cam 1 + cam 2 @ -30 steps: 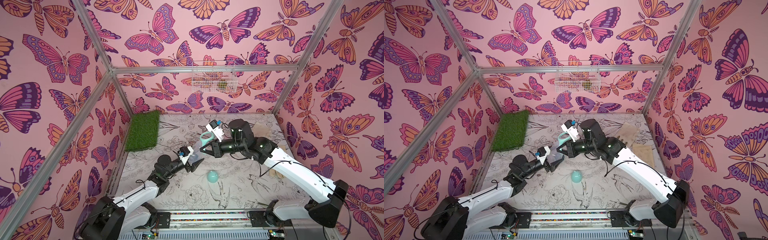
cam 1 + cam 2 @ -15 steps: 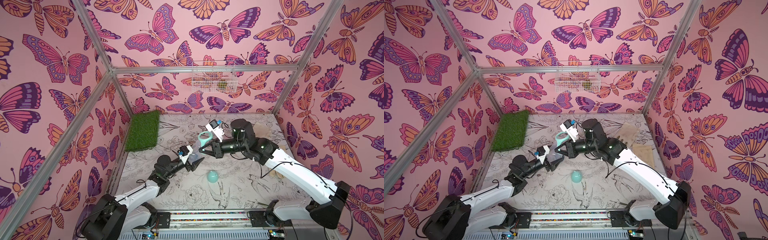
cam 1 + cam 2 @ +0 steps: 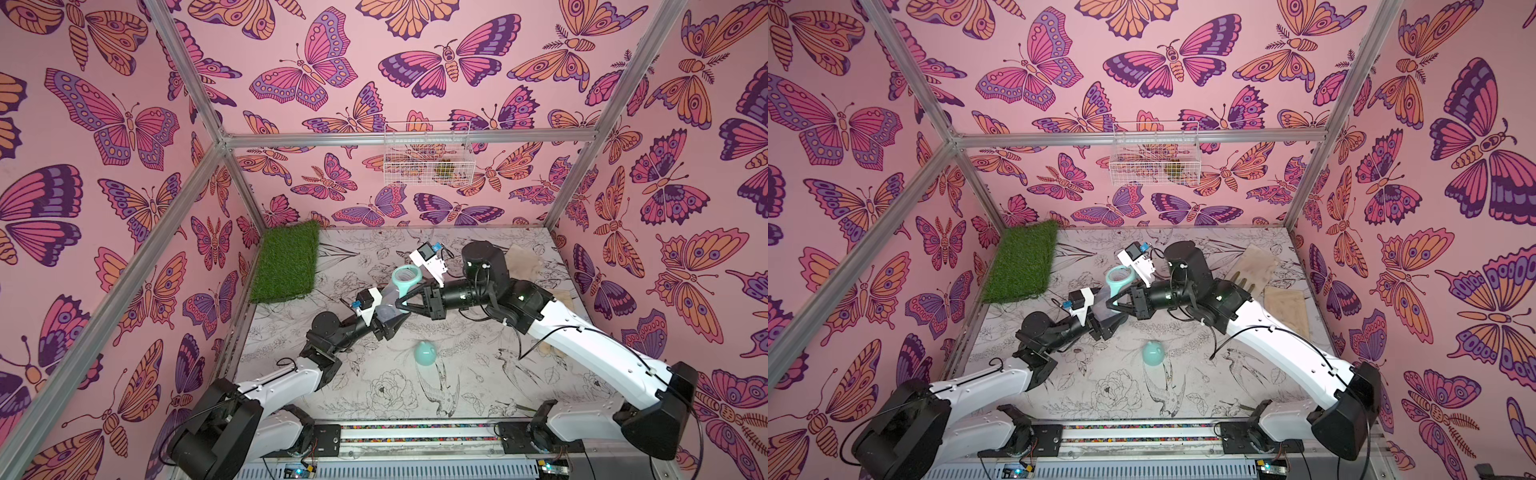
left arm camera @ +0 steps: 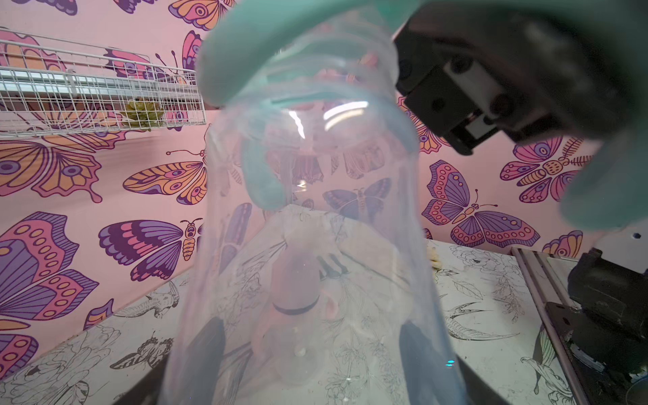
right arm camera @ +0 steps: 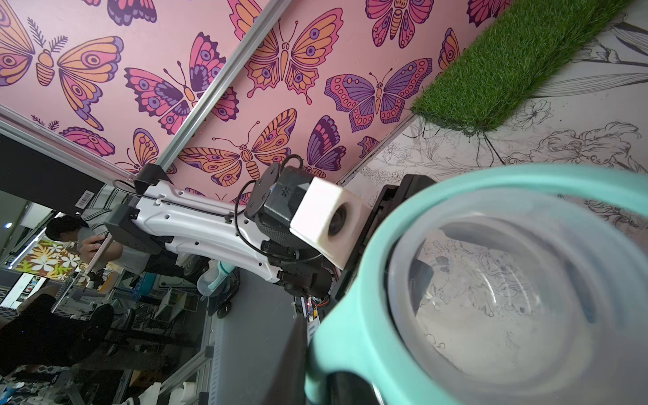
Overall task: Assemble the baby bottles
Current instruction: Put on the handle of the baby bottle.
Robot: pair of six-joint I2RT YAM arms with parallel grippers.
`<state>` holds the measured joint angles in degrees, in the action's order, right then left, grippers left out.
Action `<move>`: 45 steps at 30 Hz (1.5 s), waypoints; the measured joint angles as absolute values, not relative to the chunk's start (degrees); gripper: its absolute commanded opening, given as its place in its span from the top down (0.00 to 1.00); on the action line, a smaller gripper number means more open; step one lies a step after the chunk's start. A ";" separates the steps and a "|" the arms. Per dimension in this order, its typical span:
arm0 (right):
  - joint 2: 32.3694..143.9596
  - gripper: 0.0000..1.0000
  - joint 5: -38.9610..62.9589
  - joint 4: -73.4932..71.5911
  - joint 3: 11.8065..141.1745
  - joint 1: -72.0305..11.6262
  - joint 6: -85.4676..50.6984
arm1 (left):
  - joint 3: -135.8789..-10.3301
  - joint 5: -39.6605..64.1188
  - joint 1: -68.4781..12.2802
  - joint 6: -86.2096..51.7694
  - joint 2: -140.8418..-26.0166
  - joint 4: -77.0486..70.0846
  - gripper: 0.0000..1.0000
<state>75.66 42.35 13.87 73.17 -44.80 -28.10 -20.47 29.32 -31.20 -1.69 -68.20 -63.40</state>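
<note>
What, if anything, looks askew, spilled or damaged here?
Nothing spilled or damaged. The clear bottle is held tilted above the table by the left gripper, while the right gripper pinches a handle of the teal ring at its neck. The teal cap lies loose on the table, not yet fitted.

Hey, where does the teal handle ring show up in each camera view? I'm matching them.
In a top view: teal handle ring mid-table, between the two arms.
In a top view: the ring, same spot.
Left wrist: blurred teal ring around the clear bottle's neck.
Right wrist: close up, circling the bottle's mouth.
Shared landmark: the clear bottle, in all four.
</note>
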 measured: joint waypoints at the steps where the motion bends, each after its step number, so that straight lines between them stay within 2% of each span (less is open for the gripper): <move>1: 75.37 1.00 42.44 13.30 72.82 -44.80 -28.14 | -20.38 29.32 -31.22 -1.80 -68.01 -63.51 1.00; 25: 71.53 1.00 37.26 -10.70 60.34 -49.25 -29.89 | -20.34 24.53 -33.89 -5.19 -68.51 -71.85 1.00; 43: 75.46 1.00 37.78 -29.76 56.27 -50.85 -40.16 | -20.45 20.78 -33.93 -6.33 -67.48 -74.28 1.00; 44: 75.55 0.98 37.76 -30.15 56.27 -50.94 -40.42 | -20.45 20.60 -33.93 -6.31 -67.31 -74.28 1.00; 45: 75.61 0.93 37.76 -30.55 56.27 -51.05 -40.56 | -20.45 20.51 -33.93 -6.26 -67.09 -74.28 1.00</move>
